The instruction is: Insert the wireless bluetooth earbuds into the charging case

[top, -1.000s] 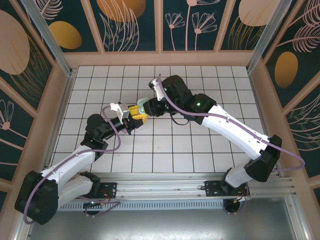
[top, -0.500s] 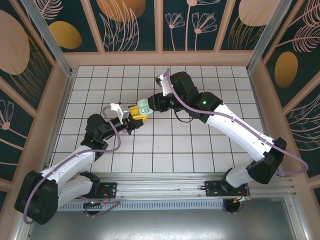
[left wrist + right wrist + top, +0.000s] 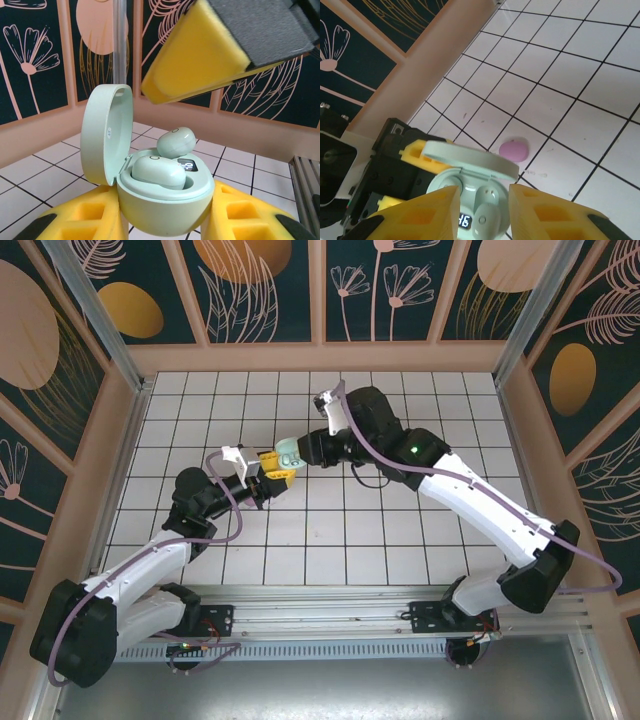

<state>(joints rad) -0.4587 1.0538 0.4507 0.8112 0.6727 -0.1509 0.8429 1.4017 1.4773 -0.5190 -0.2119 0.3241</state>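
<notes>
Left tool point(image 3: 271, 468) pinches the open case point(image 3: 165, 197); right tool point(image 3: 484, 195), spread and empty, hangs just above the bud point(image 3: 176, 142) standing half out

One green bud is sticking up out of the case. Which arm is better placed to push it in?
Right. The left gripper is shut on the case, holding it up. The right gripper hovers just above the raised bud, jaws open and empty.
</notes>
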